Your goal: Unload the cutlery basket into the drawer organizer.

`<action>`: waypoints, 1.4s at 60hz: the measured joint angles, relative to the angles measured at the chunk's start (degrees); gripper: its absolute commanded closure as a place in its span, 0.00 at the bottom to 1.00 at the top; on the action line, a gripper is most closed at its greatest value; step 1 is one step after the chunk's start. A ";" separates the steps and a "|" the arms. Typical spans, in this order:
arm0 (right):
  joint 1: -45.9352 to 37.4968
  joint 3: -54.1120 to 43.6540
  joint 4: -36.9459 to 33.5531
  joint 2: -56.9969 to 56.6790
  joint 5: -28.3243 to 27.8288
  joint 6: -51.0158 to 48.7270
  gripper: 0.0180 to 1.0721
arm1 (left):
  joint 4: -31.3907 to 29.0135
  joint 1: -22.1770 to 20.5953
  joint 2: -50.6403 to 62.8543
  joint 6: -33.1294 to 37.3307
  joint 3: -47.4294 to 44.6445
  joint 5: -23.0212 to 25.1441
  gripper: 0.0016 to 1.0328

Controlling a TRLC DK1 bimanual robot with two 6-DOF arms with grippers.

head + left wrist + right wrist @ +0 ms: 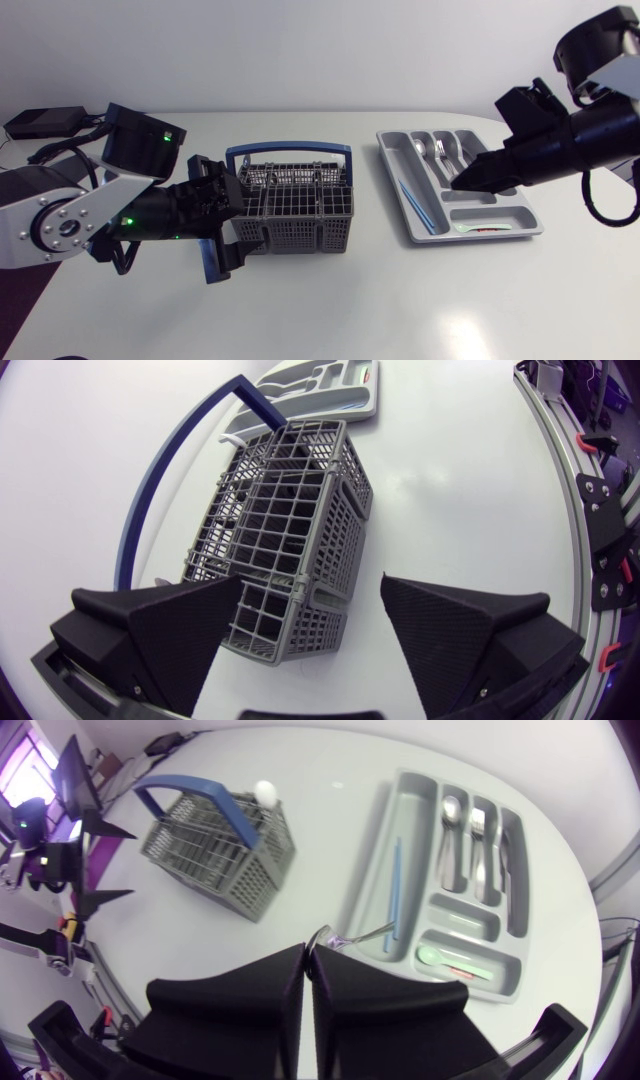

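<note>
The grey cutlery basket with a blue handle stands mid-table. My left gripper is open at its left end; in the left wrist view the basket's near corner lies between the spread fingers. The grey drawer organizer lies to the right and holds spoons and forks, a blue utensil and a green-tipped one. My right gripper hovers over the organizer, shut on a small metal utensil that sticks out past its fingertips.
A black box with cables sits at the table's back left corner. In the right wrist view a white rounded item shows at the basket's far side. Bare white table surrounds the basket and the organizer.
</note>
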 measured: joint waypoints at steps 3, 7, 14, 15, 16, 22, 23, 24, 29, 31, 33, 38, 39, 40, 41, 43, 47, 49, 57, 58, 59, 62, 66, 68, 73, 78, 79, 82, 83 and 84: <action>-1.99 -1.36 1.42 1.11 2.16 -1.64 0.94 | -0.20 0.00 -0.26 0.00 0.00 -0.02 0.05; -4.57 -2.38 2.84 2.82 4.81 -3.72 0.94 | -0.59 0.00 -0.61 0.00 0.00 -0.02 0.05; -8.20 -3.93 7.06 5.33 8.52 -6.54 0.94 | -0.87 0.00 -0.74 0.00 0.00 -0.20 0.05; -8.63 -4.02 7.43 5.73 8.70 -6.82 0.94 | -0.87 0.00 -0.74 0.00 0.00 -0.22 0.05; -9.07 -4.07 7.72 6.16 8.81 -7.13 0.94 | -0.87 0.00 -0.77 0.00 0.00 -0.22 0.05; -11.82 -4.11 10.10 9.88 9.22 -8.92 0.94 | -0.92 0.00 -0.81 0.00 0.00 -0.22 0.05; -12.33 -4.11 10.64 10.73 9.33 -9.29 0.94 | -0.94 0.00 -0.81 0.00 0.00 -0.22 0.05; -12.74 -4.11 11.10 11.47 9.42 -9.42 0.94 | -0.98 0.00 -0.81 0.00 0.00 -0.22 0.05; -14.43 -4.11 12.87 14.99 10.03 -9.92 0.94 | -1.09 0.02 -0.81 0.00 0.00 -0.22 0.05; -14.86 -4.11 13.27 16.09 10.23 -10.12 0.94 | -1.09 0.00 -0.85 0.00 0.00 -0.22 0.05; -15.26 -4.11 13.84 17.14 10.36 -10.32 0.94 | -1.11 0.02 -0.87 0.00 0.00 -0.22 0.05; -15.69 -4.11 15.47 18.97 11.41 -10.56 0.94 | -1.22 0.02 -0.98 0.02 0.00 -0.22 0.05; -15.78 -4.11 15.67 19.30 11.43 -10.58 0.94 | -1.25 0.02 -1.01 0.02 0.00 -0.22 0.05; -15.82 -4.11 15.87 19.54 11.50 -10.64 0.94 | -1.22 0.02 -1.07 0.02 0.00 -0.24 0.05; -15.82 -4.11 16.09 19.78 11.56 -10.73 0.94 | -1.25 0.02 -1.07 0.02 0.00 -0.24 0.05; -15.91 -4.11 16.46 20.35 11.78 -10.73 0.93 | -1.27 0.02 -1.16 0.02 0.00 -0.24 0.05; -16.13 -4.11 17.38 21.53 12.24 -10.75 0.87 | -1.27 0.15 -1.33 0.02 0.00 -0.24 0.05; -16.15 -4.00 17.94 22.21 12.92 -10.75 0.79 | -1.27 0.17 -1.40 0.02 0.00 -0.24 0.05; -16.13 -3.82 18.86 24.59 13.27 -10.75 0.31 | -1.70 0.46 -1.49 0.02 0.00 -0.24 0.05; -16.11 -3.87 18.86 24.74 13.29 -10.75 0.28 | -1.92 0.50 -1.53 0.04 -0.02 -0.24 0.05; -16.00 -3.93 18.86 24.79 13.29 -10.75 0.25 | -2.14 0.57 -1.62 0.04 -0.04 -0.24 0.05; -15.65 -4.15 18.78 24.50 13.35 -10.73 0.19 | -2.75 0.94 -2.01 0.07 -0.11 -0.24 0.05; -14.73 -4.52 18.53 22.75 13.44 -10.73 0.15 | -3.54 1.60 -2.95 0.09 -0.37 -0.26 0.05; -13.99 -4.72 18.08 21.11 13.42 -10.73 0.16 | -3.96 2.01 -3.50 0.22 -0.42 -0.26 0.05; -11.23 -5.05 17.33 15.69 12.20 -10.71 0.16 | -4.46 3.10 -4.74 0.28 -0.59 -0.28 0.05; -7.50 -5.09 17.68 10.60 9.57 -10.49 0.18 | -4.59 4.13 -5.35 0.28 -1.03 -0.26 0.05; -6.75 -5.09 17.79 9.92 9.18 -10.45 0.19 | -4.61 4.35 -5.40 0.28 -1.14 -0.26 0.05; -4.72 -5.09 18.43 8.63 7.48 -9.84 0.22 | -4.66 4.90 -5.44 0.31 -1.55 -0.26 0.05; -4.00 -5.09 18.80 8.52 6.80 -9.51 0.23 | -4.68 5.09 -5.46 0.31 -1.77 -0.24 0.05; -3.43 -5.09 19.10 8.52 6.38 -9.27 0.25 | -4.66 5.25 -5.44 0.31 -1.97 -0.26 0.05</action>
